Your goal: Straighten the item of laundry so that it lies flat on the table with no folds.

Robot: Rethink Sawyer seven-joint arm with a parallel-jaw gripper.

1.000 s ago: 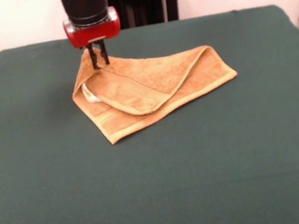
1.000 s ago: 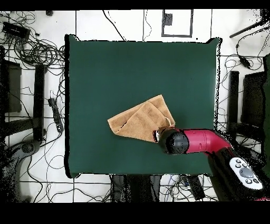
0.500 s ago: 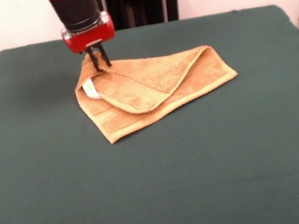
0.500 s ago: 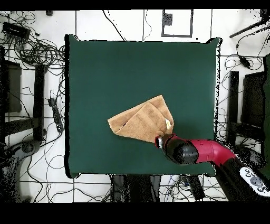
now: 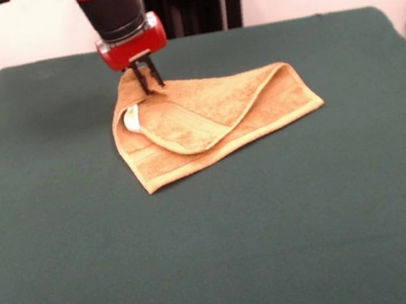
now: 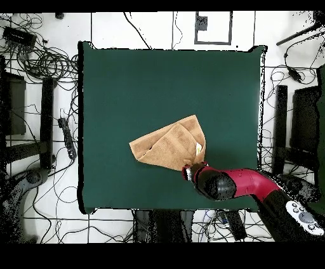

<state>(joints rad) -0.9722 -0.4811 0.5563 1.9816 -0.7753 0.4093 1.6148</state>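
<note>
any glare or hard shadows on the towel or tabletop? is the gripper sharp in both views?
Front view: even, soft light, no glare on the table; the towel casts only a thin shadow under its folds, and the gripper is a little soft. Overhead view: flat light, no glare on the tabletop; the arm only partly hides the gripper, but sharpness there is hard to judge.

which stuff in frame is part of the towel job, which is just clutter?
Part of the job:
- orange-tan hand towel, still folded over itself
- green table under it
- gripper, jaws pinched on the towel's far corner, lifting it slightly

Just lying about:
- tangled cables on the floor beside the table
- dark stands and other gear around the table edges
</note>
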